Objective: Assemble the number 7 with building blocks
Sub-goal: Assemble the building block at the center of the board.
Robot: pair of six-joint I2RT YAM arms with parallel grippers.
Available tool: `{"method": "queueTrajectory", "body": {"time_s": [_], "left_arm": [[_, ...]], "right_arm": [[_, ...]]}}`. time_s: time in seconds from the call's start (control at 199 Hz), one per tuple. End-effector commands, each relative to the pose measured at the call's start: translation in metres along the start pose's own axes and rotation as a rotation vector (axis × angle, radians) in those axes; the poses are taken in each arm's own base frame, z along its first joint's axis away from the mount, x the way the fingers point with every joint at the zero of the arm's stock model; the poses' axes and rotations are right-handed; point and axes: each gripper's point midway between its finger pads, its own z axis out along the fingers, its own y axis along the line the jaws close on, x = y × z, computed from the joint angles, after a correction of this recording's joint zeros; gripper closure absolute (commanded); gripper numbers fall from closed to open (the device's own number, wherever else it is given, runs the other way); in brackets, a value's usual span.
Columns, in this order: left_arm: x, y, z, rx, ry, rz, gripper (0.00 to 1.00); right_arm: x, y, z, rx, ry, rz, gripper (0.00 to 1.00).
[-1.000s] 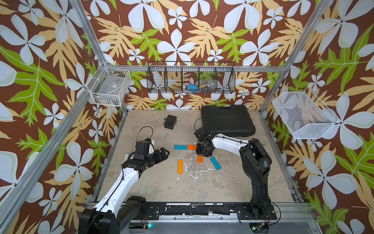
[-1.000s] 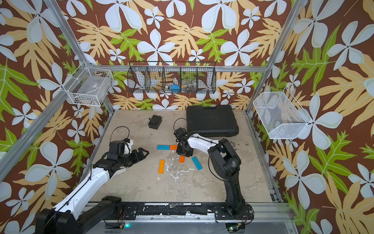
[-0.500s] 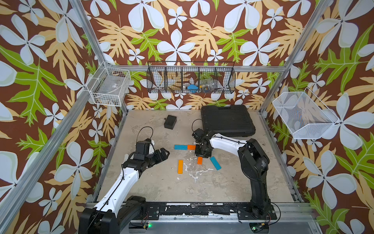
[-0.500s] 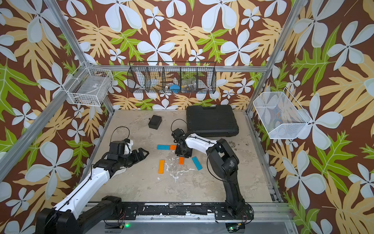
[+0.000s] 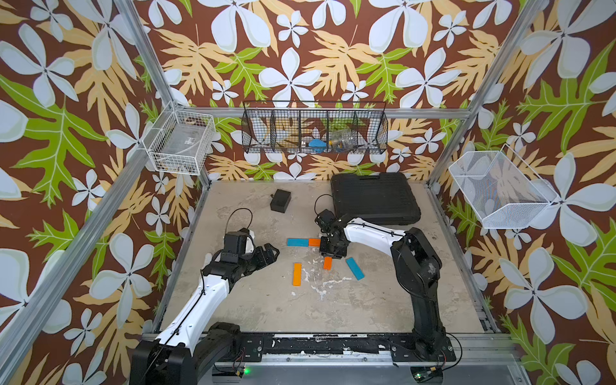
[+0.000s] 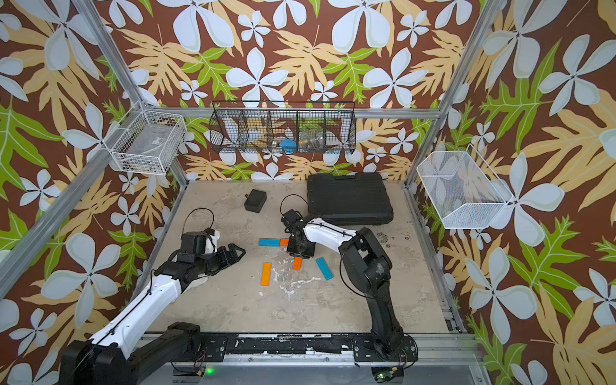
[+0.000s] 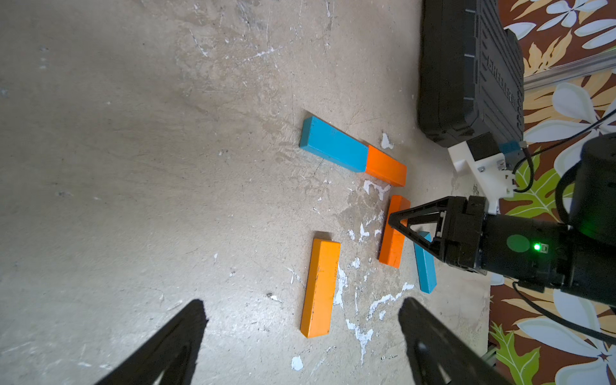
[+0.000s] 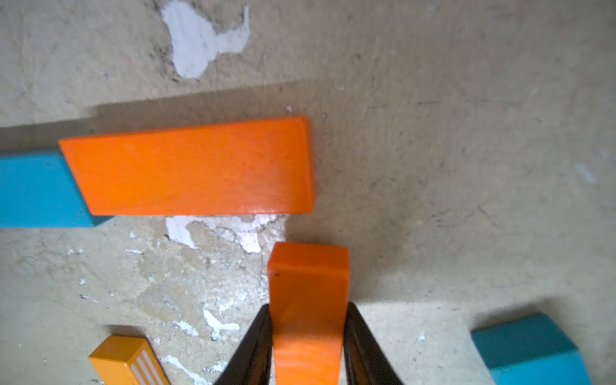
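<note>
Right pincer (image 8: 308, 309) was clamped on the long sides of an orange block (image 8: 308, 276) near the worktop (image 5: 333, 310) centre, just short of a touching row: light blue block (image 5: 297, 242) and second orange block (image 5: 314, 242). Left pincer (image 7: 302, 305) stood wide open, empty. A third orange block (image 5: 297, 274) and second light blue block (image 5: 355, 268) lay apart, nearer the front edge.

Surface (image 5: 333, 310): beige, scuffed, with white chipped patches around the middle.

- Far right corner: large black case (image 5: 375, 196), lying flat.
- Near the far edge, left of middle: small black box (image 5: 280, 201).
- Middle: a blue bar (image 5: 297, 242) and an orange bar (image 5: 314, 242) lie end to end, touching, in a row parallel to the far edge.
- Just nearer than the row's orange end: a second orange bar (image 5: 327, 262), at right angles to the row, with a narrow gap between.
- Toward the left edge from it: a yellow-orange bar (image 5: 297, 274), roughly parallel.
- Toward the right edge: a second blue bar (image 5: 355, 268), skewed.
</note>
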Motion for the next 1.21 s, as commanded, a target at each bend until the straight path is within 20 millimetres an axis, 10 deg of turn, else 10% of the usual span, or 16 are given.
{"method": "queueTrajectory", "body": {"time_s": [0.0, 1.204], "left_arm": [[-0.004, -0.004, 0.000, 0.013, -0.009, 0.019, 0.07], [-0.006, -0.002, 0.004, -0.003, 0.000, 0.030, 0.06]], "right_arm": [[0.002, 0.001, 0.003, 0.003, 0.015, 0.005, 0.64], [-0.012, 0.005, 0.013, 0.009, 0.009, -0.013, 0.64]]}}
